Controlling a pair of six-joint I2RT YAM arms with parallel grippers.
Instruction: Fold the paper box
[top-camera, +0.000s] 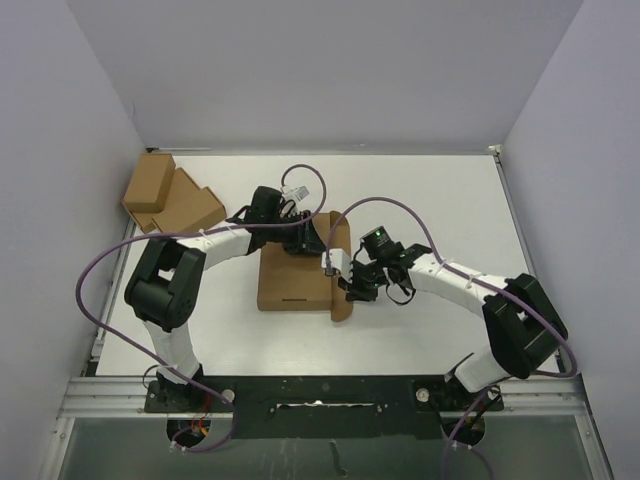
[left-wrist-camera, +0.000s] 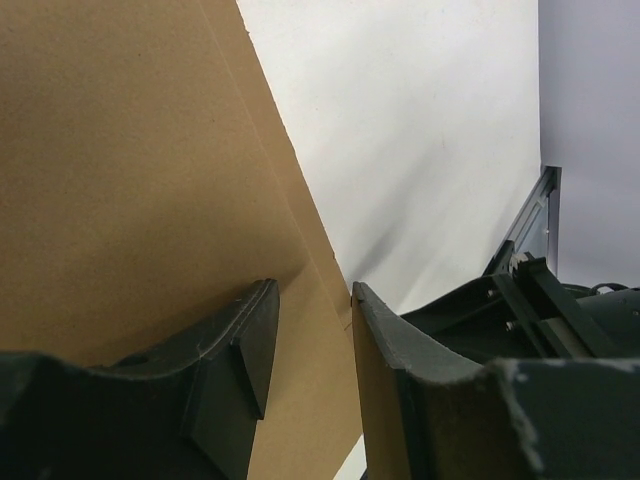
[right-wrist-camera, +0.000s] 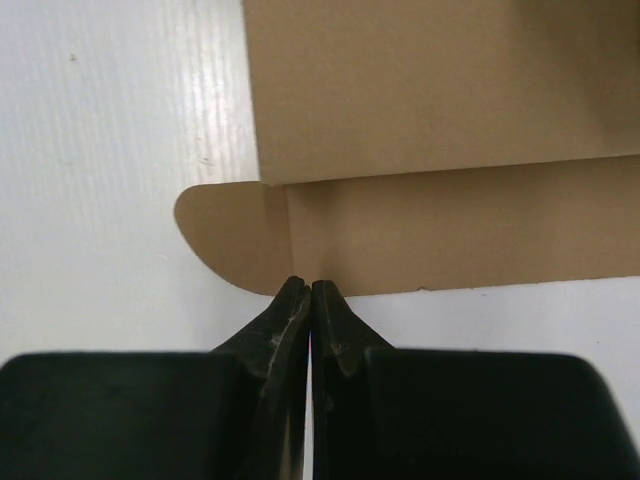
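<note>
The paper box (top-camera: 290, 280) is a folded-up brown cardboard box with side walls, lying mid-table, with one long flap (top-camera: 341, 268) sticking outward along its right side. My left gripper (top-camera: 308, 243) is at the box's right edge. In the left wrist view its fingers (left-wrist-camera: 252, 335) stand apart, and a thin cardboard panel (left-wrist-camera: 375, 400) rests against the inside of the right one. My right gripper (top-camera: 345, 283) is on the flap's right. In the right wrist view it (right-wrist-camera: 311, 285) is shut, its tips touching the edge of the flap (right-wrist-camera: 450, 225) beside a rounded tab (right-wrist-camera: 225, 230), with nothing between them.
Two smaller brown cardboard boxes (top-camera: 170, 195) sit at the table's far left corner. Grey walls close in the white table (top-camera: 440, 200) on three sides. Purple cables loop over both arms.
</note>
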